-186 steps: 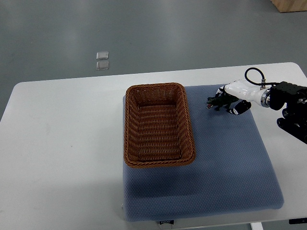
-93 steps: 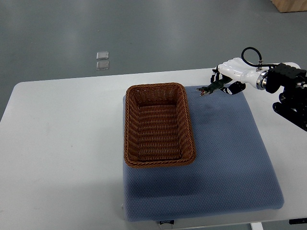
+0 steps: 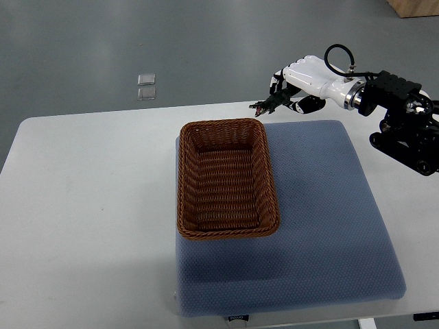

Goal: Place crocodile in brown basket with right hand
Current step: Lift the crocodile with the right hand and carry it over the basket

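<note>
Just beyond the basket's [image 3: 184, 179] far right corner, the right hand [image 3: 306, 74] has the crocodile [image 3: 266, 105] in its grasp. Its fingers are curled around the dark toy's rear, and the snout pokes out to the left. The crocodile is near the basket's far rim but clear of it. The basket sits on the mat's [image 3: 322, 212] left part, on the table [image 3: 89, 205].

We see rough woven wicker in the brown basket [image 3: 272, 179], dimpled blue cloth on the mat [image 3: 322, 205], a smooth matt white worktop [image 3: 89, 205], and glossy white plastic on the right hand [image 3: 305, 74].
</note>
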